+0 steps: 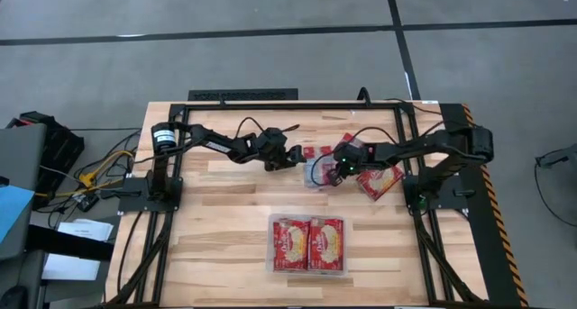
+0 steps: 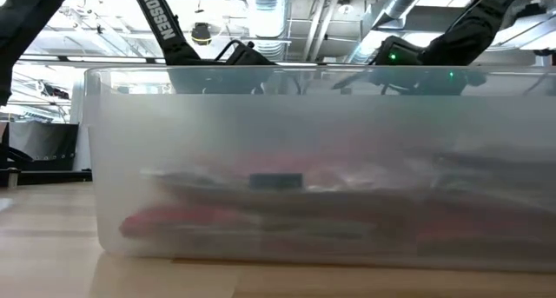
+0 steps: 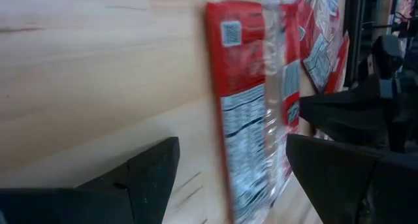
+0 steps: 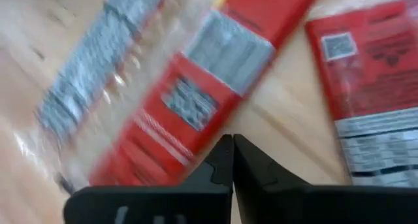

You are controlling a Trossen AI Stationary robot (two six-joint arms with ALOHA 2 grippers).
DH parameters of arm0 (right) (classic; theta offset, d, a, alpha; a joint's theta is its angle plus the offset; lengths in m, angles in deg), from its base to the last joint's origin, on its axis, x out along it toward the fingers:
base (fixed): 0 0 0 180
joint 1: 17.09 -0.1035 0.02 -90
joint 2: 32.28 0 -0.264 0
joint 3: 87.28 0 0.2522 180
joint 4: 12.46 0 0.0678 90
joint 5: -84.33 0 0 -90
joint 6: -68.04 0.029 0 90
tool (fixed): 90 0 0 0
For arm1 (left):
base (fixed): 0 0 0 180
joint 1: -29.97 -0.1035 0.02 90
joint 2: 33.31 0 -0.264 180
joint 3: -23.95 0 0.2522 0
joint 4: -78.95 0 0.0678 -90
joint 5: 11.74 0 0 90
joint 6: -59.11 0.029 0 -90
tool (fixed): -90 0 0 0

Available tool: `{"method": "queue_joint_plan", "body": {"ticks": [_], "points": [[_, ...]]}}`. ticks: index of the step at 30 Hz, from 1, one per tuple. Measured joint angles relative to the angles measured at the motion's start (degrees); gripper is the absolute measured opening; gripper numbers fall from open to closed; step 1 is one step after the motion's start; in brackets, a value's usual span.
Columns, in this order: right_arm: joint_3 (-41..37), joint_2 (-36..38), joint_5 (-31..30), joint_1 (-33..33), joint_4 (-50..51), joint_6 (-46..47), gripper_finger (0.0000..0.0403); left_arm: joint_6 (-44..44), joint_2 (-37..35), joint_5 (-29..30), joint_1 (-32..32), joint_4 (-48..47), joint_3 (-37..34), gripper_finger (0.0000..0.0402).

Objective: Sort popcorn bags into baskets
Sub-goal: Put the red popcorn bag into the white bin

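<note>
The left gripper reaches in over the middle of the wooden table, its fingers spread wide with a popcorn bag lying back-side up on the wood between them; to the right of it the right gripper meets that same cluster of packets, its fingertips pressed together with nothing between them; another packet lies just beyond, near the right arm's base; toward the front edge the clear bin holds two bags side by side, face up.
</note>
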Motion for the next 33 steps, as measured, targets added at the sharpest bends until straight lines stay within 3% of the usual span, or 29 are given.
{"method": "queue_joint_plan", "body": {"ticks": [13, 21, 26, 33], "points": [[12.63, -12.62, 1.60, -0.33, -2.09, -11.29, 0.0037, 0.81, 0.07, 0.13, 0.00, -0.03, -0.10, 0.0281], [16.35, -16.18, 5.17, -0.46, -2.67, -13.51, 0.0019, 0.93, 0.07, -0.55, 0.02, 0.36, -0.10, 0.0270], [16.29, -13.60, 4.73, -0.72, 1.32, -15.31, 0.0021, 0.48, -0.28, -2.14, -0.27, 0.34, -0.15, 0.0193], [16.38, -3.10, 0.96, -0.25, 10.72, -19.10, 0.0042, 2.78, -3.15, -3.14, -0.49, -0.68, -0.45, 0.0019]]}}
